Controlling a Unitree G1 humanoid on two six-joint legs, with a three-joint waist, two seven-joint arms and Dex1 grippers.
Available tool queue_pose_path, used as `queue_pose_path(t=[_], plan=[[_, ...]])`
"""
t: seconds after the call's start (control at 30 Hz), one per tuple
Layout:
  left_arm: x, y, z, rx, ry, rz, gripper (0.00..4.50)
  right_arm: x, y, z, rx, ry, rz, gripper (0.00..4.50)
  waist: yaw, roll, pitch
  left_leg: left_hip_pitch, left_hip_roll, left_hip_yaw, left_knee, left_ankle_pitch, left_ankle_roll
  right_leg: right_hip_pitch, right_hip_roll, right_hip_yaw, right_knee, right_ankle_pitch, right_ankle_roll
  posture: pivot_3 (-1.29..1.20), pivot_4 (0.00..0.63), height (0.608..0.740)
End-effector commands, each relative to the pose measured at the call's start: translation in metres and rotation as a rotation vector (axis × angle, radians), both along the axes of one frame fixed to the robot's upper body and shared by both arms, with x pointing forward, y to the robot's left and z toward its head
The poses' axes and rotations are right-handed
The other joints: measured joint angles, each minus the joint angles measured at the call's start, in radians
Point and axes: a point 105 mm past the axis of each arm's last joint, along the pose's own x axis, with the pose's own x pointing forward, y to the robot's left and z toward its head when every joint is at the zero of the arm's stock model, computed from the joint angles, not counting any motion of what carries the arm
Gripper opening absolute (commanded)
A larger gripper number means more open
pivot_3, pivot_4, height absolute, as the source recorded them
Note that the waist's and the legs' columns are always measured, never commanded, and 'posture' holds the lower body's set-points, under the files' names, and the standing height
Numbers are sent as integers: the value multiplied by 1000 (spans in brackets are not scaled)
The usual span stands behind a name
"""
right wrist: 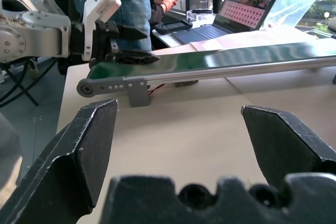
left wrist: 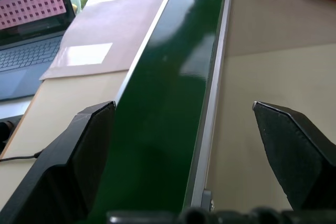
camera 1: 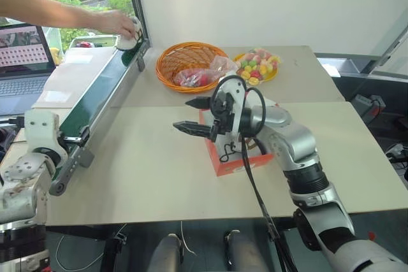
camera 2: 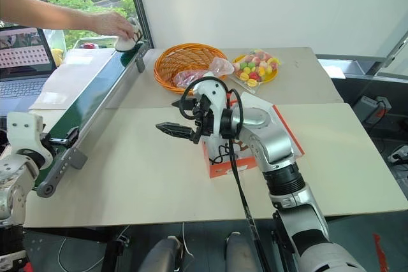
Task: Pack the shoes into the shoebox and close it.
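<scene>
The shoebox (camera 2: pixel 220 160) is sitting near the middle of the table (camera 2: pixel 127 176), red-orange, with its lid (camera 2: pixel 284 128) lying open toward the table's right edge; the right arm is covering most of its inside, so I cannot tell whether a shoe is already lying in it. One shoe (camera 1: pixel 127 41) is showing for certain: a pale shape at the far end of the conveyor belt (camera 1: pixel 95 100), along the table's left edge, with a person's hand (camera 1: pixel 118 23) resting on it.

The right gripper (camera 2: pixel 172 116) is hovering just left of the shoebox, pointing toward the belt, its jaws standing wide with nothing between them. The left gripper (left wrist: pixel 194 161) is hanging over the near end of the belt, jaws equally wide and empty, looking along the green strip.

The likeliest trouble from here, as I judge it, is timing: the shoe is a small thing, and if it is arriving while the left jaws are sitting off the belt's centre line they could be nudging it over the belt's side rail rather than closing around it. The right arm, hanging so close to the shoebox, could also be knocking it or blocking the drop, and the open lid could be getting pushed further out of reach.

Counting: one shoebox, one shoe in sight, one belt, one wicker basket (camera 1: pixel 185 62) and one yellow plate of sweets (camera 1: pixel 258 68) at the far edge of the table, one laptop (camera 1: pixel 22 62) beyond the belt, two grippers.
</scene>
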Motion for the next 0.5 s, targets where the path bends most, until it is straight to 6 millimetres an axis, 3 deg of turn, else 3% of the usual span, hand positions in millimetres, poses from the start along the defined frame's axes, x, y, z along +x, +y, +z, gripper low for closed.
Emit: queue_pose_path(t=[0.03, 0.5], plan=[[4, -5, 23, 33, -76, -61, 4500, -2, -4, 10, 29, -30, -9, 4444, 0, 0, 0, 0, 0, 0, 0, 0, 0, 0, 0, 0, 0, 0, 0, 0, 150, 740], [11, 4, 47, 0, -148, -84, 4500, -2, 0, 6, 22, -35, -25, 4444, -1, 0, 0, 0, 0, 0, 0, 0, 0, 0, 0, 0, 0, 0, 0, 0, 150, 740]])
